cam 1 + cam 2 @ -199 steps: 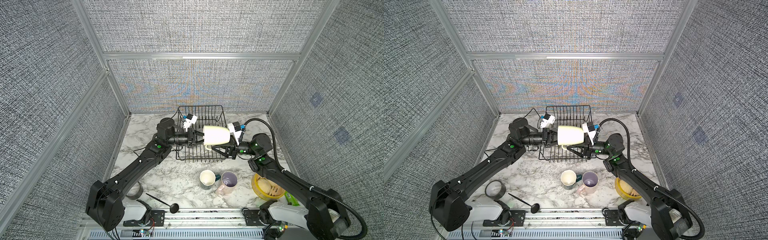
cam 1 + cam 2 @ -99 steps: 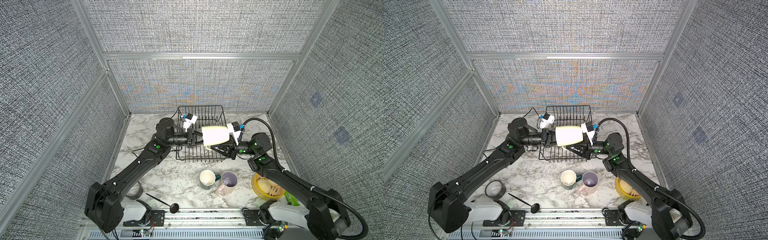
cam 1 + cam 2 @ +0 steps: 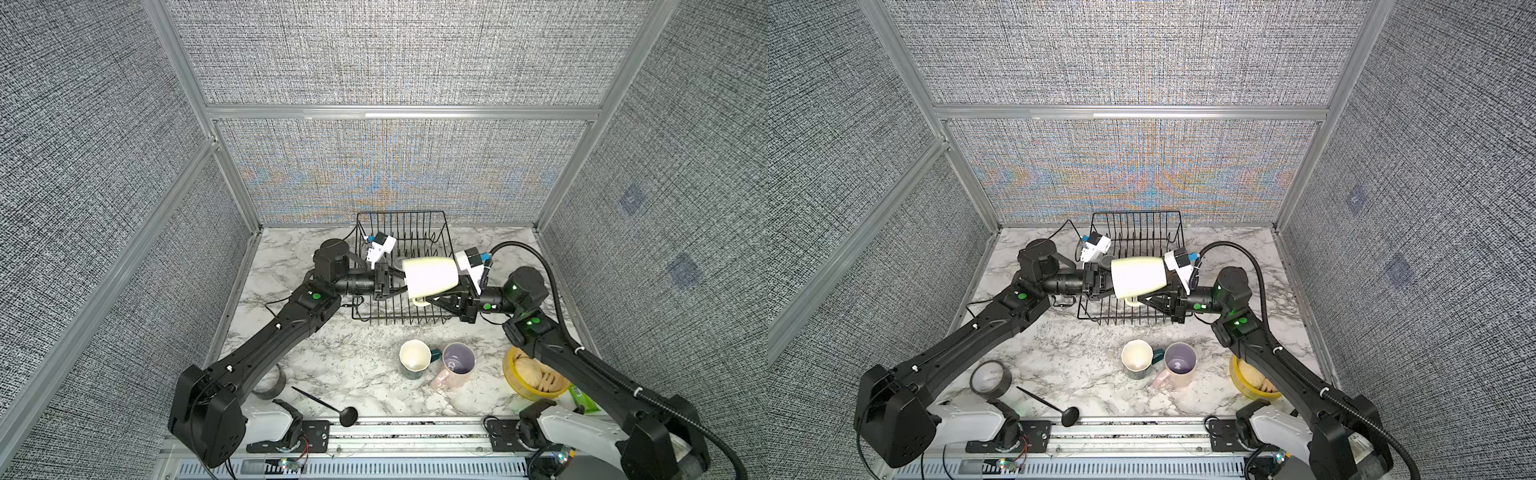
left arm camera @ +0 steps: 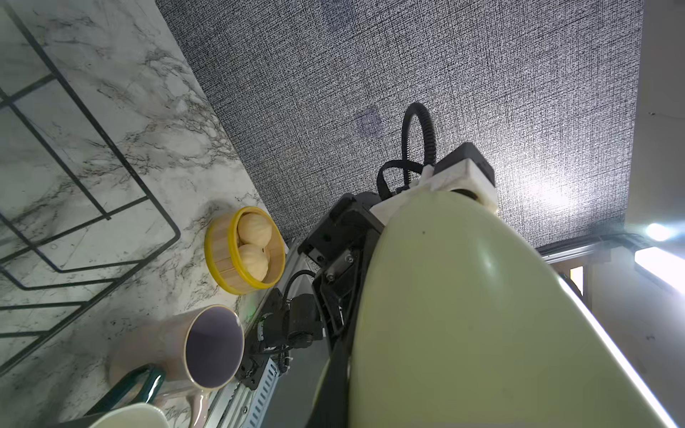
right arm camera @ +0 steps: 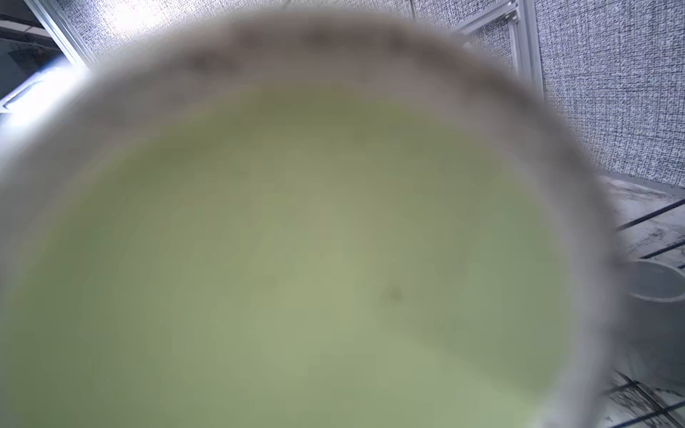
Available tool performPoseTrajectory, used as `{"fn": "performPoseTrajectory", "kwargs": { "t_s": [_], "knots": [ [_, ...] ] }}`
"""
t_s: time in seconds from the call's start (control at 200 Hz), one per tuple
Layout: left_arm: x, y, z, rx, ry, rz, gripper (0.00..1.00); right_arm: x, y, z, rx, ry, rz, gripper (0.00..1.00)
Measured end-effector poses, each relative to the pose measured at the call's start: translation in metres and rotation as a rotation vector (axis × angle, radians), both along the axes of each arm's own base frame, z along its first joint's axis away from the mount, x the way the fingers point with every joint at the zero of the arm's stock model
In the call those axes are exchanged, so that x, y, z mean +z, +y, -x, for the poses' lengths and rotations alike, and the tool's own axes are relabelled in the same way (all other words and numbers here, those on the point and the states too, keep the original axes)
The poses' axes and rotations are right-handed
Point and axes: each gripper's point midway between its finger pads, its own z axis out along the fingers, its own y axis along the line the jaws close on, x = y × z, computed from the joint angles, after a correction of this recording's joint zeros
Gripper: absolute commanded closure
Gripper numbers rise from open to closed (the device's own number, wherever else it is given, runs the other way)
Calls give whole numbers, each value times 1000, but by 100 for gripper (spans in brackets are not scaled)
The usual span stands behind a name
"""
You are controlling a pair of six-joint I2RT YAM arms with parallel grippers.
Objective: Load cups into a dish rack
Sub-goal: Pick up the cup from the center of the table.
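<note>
Top views — you look down from high at the front onto the whole marble table (image 3: 282, 249), facing the back wall (image 3: 395, 166); both share nearly the same scene, dish rack (image 3: 415, 232) included. Left wrist view: close along the yellow-green mug (image 4: 482, 315), looking toward the steamer basket (image 4: 218, 255). Right wrist view — pressed against what seems that mug's base, blurred.

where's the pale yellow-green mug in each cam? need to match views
Top view: pale yellow-green mug lies sideways above the dish rack, mid-frame.
Top view: same spot, mid-frame.
Left wrist: close up, fills much of the frame.
Right wrist: blurred, fills nearly everything.
Shared landmark: the rack's black wires.
</note>
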Motion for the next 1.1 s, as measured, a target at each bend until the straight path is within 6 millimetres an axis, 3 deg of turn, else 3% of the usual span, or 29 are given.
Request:
{"fn": "performPoseTrajectory", "kwargs": {
  "t_s": [0.335, 0.435, 0.6, 0.84, 1.101],
  "knots": [
    [-4, 0, 0, -2, 6, -20, 100, -6, 1, 0, 10, 19, -8, 100],
    [-5, 0, -3, 3, 11, -25, 71, -6, 2, -3, 11, 30, -5, 100],
    [-17, -2, -8, 10, 22, -57, 55, -7, 5, -4, 27, 55, 1, 100],
    [-30, 13, -22, 107, 25, -139, 38, -13, 6, -22, -43, 89, 11, 100],
    [-47, 53, -42, 309, 5, -240, 36, -22, 1, -48, -193, 69, 80, 100]
  ]
}}
